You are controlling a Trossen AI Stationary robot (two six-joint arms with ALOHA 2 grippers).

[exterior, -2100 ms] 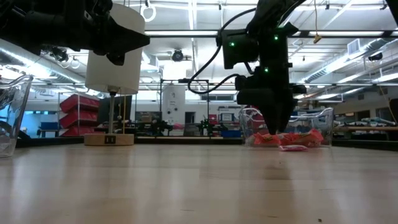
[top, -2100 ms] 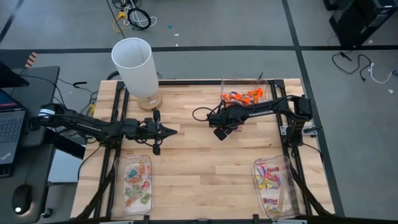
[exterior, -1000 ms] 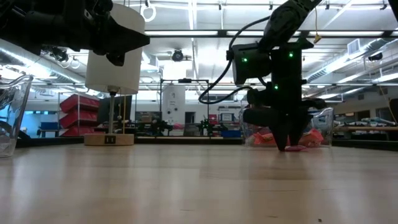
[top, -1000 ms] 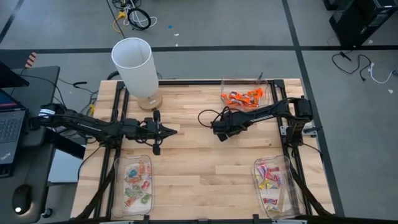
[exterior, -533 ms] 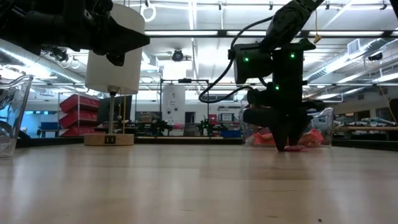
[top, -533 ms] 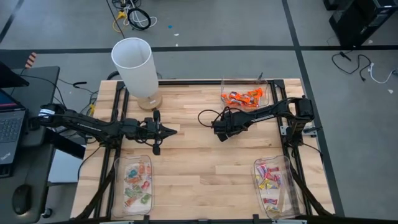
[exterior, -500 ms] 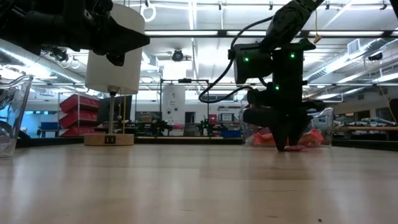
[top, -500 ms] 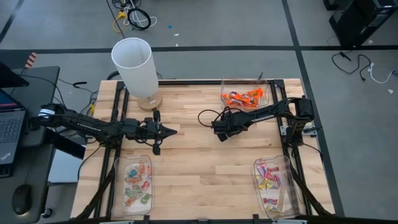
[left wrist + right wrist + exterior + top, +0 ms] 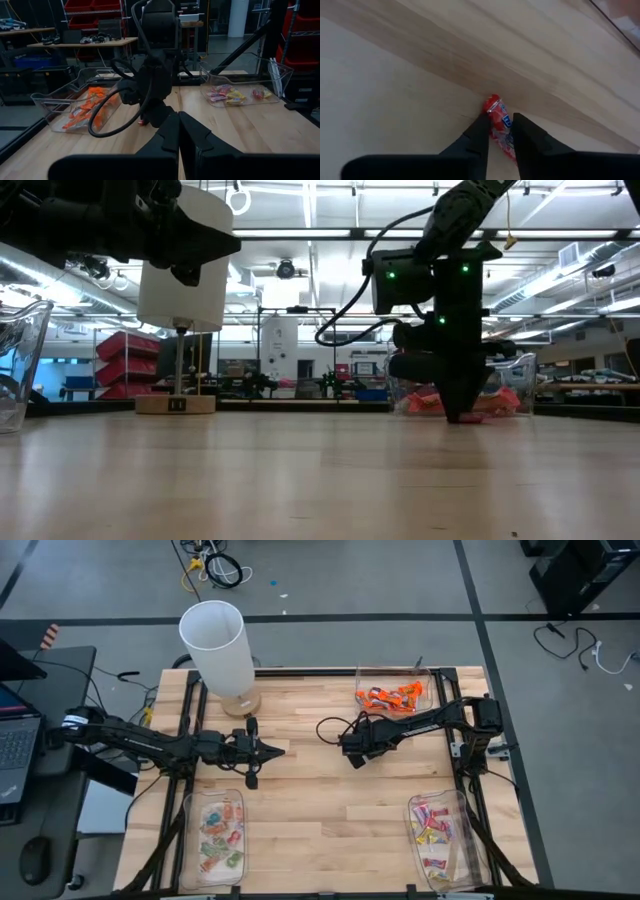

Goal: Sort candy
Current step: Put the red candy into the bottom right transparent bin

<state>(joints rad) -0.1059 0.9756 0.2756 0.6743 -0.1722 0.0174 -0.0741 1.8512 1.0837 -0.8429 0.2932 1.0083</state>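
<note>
Right claw (image 9: pixel 497 131) down on the desk (image 9: pixel 320 790) mid-surface, fingers narrowed around a red wrapped candy (image 9: pixel 498 126) lying flat. Risk: the thin wrapper could slip or tear if only its edge is pinched. Left claw (image 9: pixel 277 750) shut, empty, waiting over the desk's left side.

My right gripper (image 9: pixel 352 754) sits down at mid-table, its fingers on either side of one candy (image 9: pixel 499 128) lying on the table (image 9: pixel 320 810). A tray (image 9: pixel 392 692) lies just behind it at the far edge; two more trays (image 9: pixel 216 832) (image 9: pixel 440 836) hold the near corners. My left gripper (image 9: pixel 272 750) hangs left of centre, before the lamp (image 9: pixel 218 650).
</note>
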